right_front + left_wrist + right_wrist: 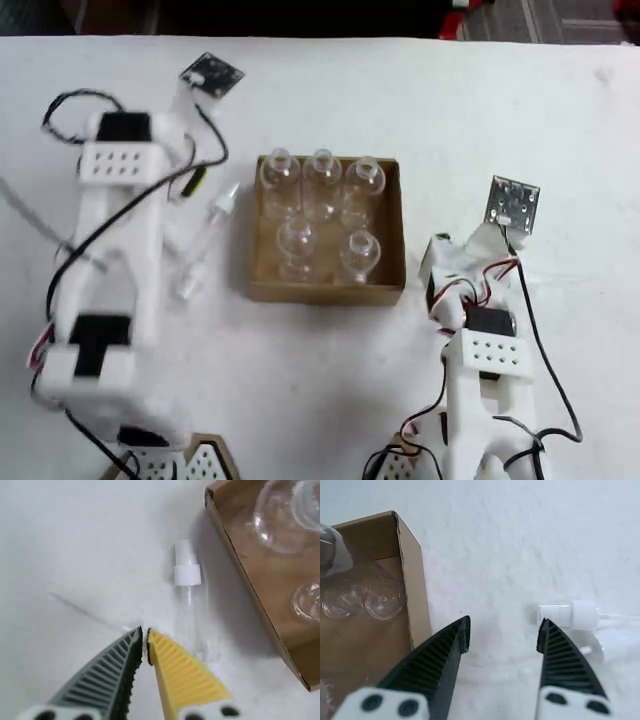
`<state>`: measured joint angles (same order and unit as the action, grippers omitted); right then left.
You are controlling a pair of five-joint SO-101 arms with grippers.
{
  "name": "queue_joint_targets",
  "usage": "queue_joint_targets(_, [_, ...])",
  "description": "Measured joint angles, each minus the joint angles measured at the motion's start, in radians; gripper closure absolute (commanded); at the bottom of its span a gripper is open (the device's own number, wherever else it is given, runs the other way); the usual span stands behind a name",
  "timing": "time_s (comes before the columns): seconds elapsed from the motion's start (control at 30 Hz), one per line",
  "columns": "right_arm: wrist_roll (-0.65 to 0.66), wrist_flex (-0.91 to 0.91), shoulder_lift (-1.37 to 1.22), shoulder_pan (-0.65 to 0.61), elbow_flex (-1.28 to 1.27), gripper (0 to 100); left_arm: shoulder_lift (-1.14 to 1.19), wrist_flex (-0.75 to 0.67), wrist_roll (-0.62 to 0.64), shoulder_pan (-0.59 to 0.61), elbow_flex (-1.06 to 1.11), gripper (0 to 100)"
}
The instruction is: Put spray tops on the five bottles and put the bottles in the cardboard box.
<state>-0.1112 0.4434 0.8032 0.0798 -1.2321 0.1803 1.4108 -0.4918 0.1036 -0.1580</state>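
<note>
**Operator:** How is my left arm sitting?

**Describer:** Your left arm lies stretched out low over the white surface (400, 90), alongside the cardboard box (325, 292). Your left tool (145, 636) points down at the surface. Its grey and yellow fingers are pressed tip to tip with nothing between them. Just past the yellow finger lies a white spray top (187, 571) on its side, with its clear tube running back toward the tool. The box wall stands beyond the spray top, on the yellow finger's side.

**Operator:** And the right arm?

**Describer:** Your right arm is folded back on the other side of the box. Your right tool (503, 630) hovers over the surface with its two black fingers spread wide, holding nothing. A second spray top (575, 614) lies on its side just beside one fingertip, outside the gap. A corner of the box is near the other finger.

**Operator:** Where are the bottles?

**Describer:** Five clear bottles (322, 172) stand upright inside the box, three in one row and two in the other. Their necks are bare, with no tops on.
</note>
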Motion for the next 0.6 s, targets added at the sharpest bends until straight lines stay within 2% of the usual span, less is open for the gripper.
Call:
queue_joint_targets(0.13, [0.006,-0.009,0.0,0.0,0.0,80.0,0.269,0.064,0.029,-0.003,-0.227,96])
queue_joint_targets(0.27, [0.009,-0.032,0.0,0.002,-0.005,80.0,0.488,0.183,0.071,-0.038,-0.47,79])
queue_joint_targets(0.33, [0.011,-0.035,0.0,0.002,-0.011,80.0,0.568,0.236,0.103,-0.058,-0.578,75])
queue_joint_targets(0.6, [0.011,-0.037,0.0,0.002,-0.011,80.0,0.787,0.276,0.226,-0.064,-0.856,80])
